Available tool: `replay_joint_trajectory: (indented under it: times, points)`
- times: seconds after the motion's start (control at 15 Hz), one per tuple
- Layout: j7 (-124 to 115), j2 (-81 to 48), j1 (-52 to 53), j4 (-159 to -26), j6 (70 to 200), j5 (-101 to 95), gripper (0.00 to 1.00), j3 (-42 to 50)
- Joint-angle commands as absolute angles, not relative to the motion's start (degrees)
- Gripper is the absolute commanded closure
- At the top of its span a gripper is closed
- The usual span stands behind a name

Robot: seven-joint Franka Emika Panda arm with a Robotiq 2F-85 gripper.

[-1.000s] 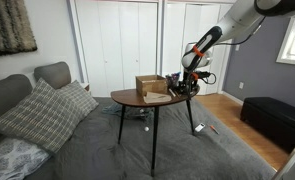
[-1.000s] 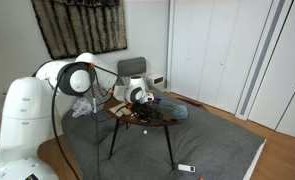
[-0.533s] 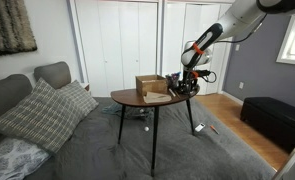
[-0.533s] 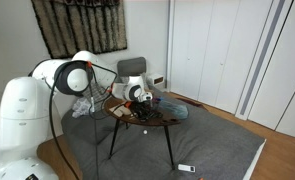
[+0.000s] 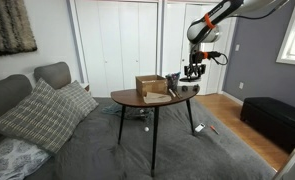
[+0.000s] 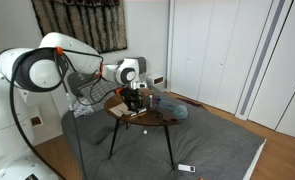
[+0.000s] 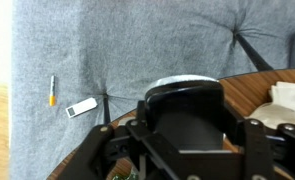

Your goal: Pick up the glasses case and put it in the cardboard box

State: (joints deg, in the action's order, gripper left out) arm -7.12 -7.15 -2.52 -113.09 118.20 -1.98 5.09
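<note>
Pincer (image 5: 193, 76) hangs over the far edge of the worktop (image 5: 137, 99), clenched on the glasses case (image 7: 183, 108). In the wrist view the dark case sits right between the fingers, filling the gap. Case is beside the cardboard box (image 5: 152, 86), not touching it. Box stands on the worktop.

**Robot arm** (image 6: 32, 68): rounded white link shells are showing in both exterior views, with darker bands sitting at the joints and a dark ring marking one large joint. A thin black cable (image 6: 84, 88) is hanging in loose loops beside the links. **End effector** (image 5: 193, 72): black throughout, it is presenting angular linkage bars and pivot pins along the lower edge of the wrist view.
</note>
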Motion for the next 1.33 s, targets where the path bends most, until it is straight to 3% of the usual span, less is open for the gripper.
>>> replay_joint_trajectory:
  times: [0.0, 0.4, 1.27]
  points:
    - [-3.59, 1.57, -1.65, -115.1, 114.14, 2.6, 0.54, 2.58]
    - [-5.09, -2.4, 1.61, -105.6, 115.43, 5.68, 0.54, -1.15]
    - [-17.02, -32.41, 4.51, -73.4, 119.13, 6.62, 0.54, -1.73]
